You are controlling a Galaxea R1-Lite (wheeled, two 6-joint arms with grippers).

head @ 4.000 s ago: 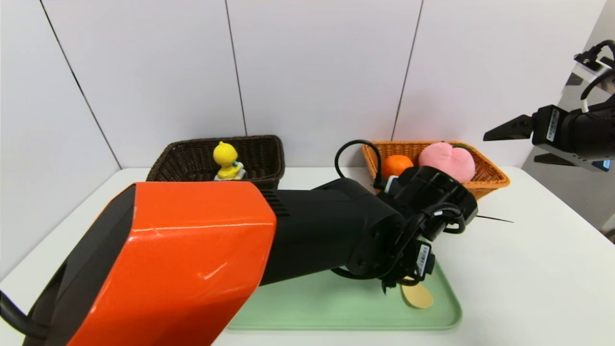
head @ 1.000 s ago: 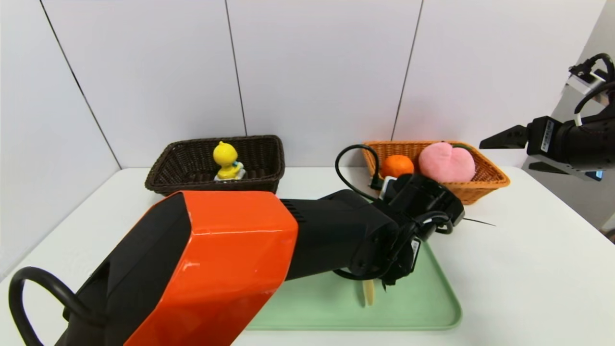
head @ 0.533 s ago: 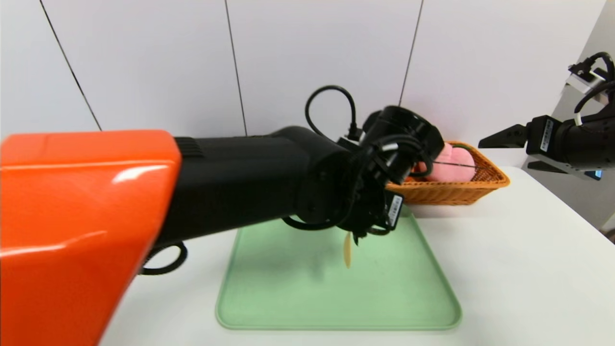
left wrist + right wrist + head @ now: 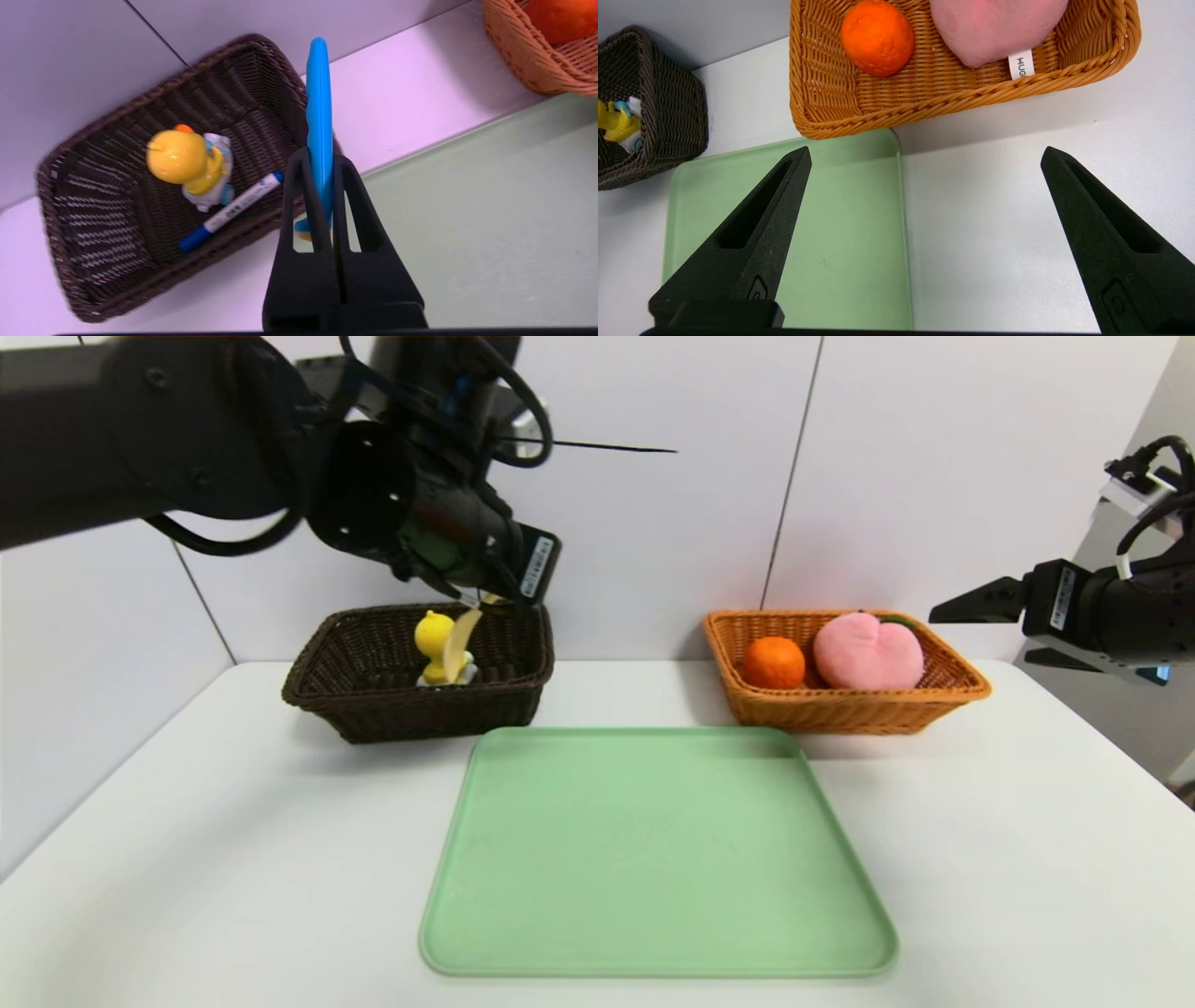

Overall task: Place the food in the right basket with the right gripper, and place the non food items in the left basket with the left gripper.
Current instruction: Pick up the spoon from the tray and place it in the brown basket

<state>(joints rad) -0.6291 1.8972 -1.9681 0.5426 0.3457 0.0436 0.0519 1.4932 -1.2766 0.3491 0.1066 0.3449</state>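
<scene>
Left gripper [image 4: 471,597] is raised above the right end of the dark brown basket [image 4: 373,709], fingers clamped on the blue handle of the spoon [image 4: 319,130]; the yellow bowl hangs down in front of the duck toy [image 4: 439,649]. Inside that basket the duck toy stands upright with the marker [image 4: 231,212] lying just beside it. Right gripper [image 4: 990,616] is held off the table's right edge, fingers spread wide, gripping nothing. The orange-tan basket [image 4: 840,709] at far right holds the orange fruit [image 4: 773,663] and plush peach [image 4: 868,653], side by side. The green tray [image 4: 653,859] lies near centre, between and in front of both baskets, on the white table [image 4: 1027,859].
</scene>
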